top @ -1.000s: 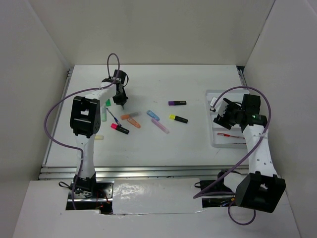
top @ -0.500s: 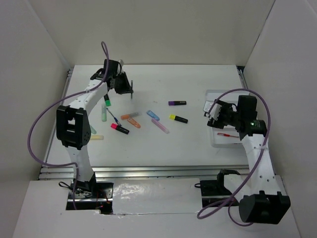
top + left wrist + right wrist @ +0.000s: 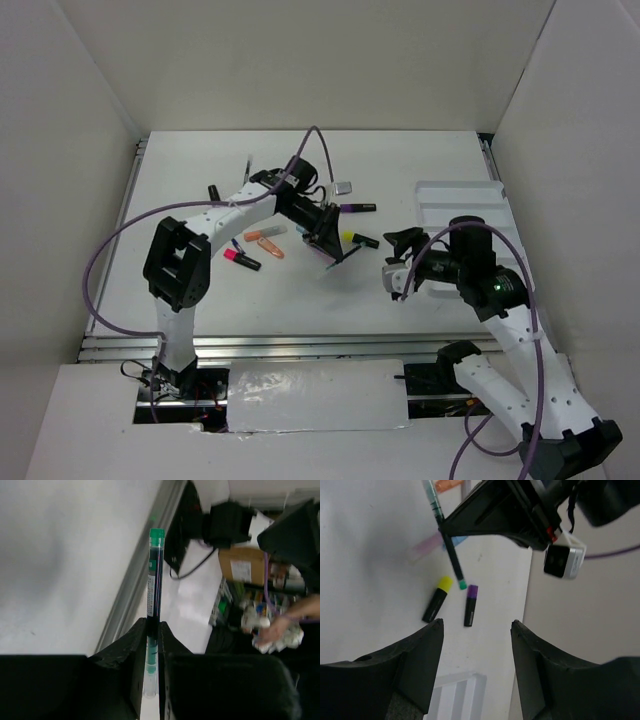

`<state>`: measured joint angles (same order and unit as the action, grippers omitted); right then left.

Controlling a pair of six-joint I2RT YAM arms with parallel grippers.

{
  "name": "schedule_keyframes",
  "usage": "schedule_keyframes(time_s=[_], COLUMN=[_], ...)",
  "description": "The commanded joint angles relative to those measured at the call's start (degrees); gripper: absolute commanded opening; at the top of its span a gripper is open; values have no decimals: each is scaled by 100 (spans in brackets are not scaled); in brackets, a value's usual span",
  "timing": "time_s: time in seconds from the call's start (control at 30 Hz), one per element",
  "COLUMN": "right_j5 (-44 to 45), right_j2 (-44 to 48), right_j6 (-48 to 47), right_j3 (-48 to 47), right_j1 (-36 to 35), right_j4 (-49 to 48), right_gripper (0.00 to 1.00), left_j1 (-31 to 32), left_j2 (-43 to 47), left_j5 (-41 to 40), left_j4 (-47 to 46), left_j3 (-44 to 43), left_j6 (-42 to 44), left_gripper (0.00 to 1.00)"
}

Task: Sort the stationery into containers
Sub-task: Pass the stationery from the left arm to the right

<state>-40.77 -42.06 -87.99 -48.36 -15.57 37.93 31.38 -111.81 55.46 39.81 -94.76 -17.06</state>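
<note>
Above the middle of the white tabletop (image 3: 400, 160), the left jaws pinch a thin dark pen with a green cap (image 3: 155, 580) off-centre, well short of the white divided plastic tray (image 3: 450, 192). The right jaws stand spread, facing it. With so much pen overhanging, a mistimed handover could lever it loose, dropping it beside the yellow-capped black highlighter (image 3: 436, 600).

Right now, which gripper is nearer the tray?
Right. The right gripper, open, hangs just left of the tray's near end; the left gripper, shut on a pen, is farther left over mid-table.
</note>
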Motion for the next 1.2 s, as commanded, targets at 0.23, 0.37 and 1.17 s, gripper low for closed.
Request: schedule_keyframes(time_s=[0.23,0.37,1.17], right_j5=[482,790,1660], right_j2=[-407,-688,-1113], right_j6=[-211,-184,309], right_j3=[55,-33,-16], right_j1=[-1351,-1729,-1863], right_j4=[179,592,573], right_gripper=[60,56,0], left_j1=[422,483,590], left_j2=[-306,-333,211], left_j5=[914,940,354], left_j4=[1055,1099,616], left_j3=[-174,-262,-17], left_j6=[818,818,318], left_gripper=[0,0,71])
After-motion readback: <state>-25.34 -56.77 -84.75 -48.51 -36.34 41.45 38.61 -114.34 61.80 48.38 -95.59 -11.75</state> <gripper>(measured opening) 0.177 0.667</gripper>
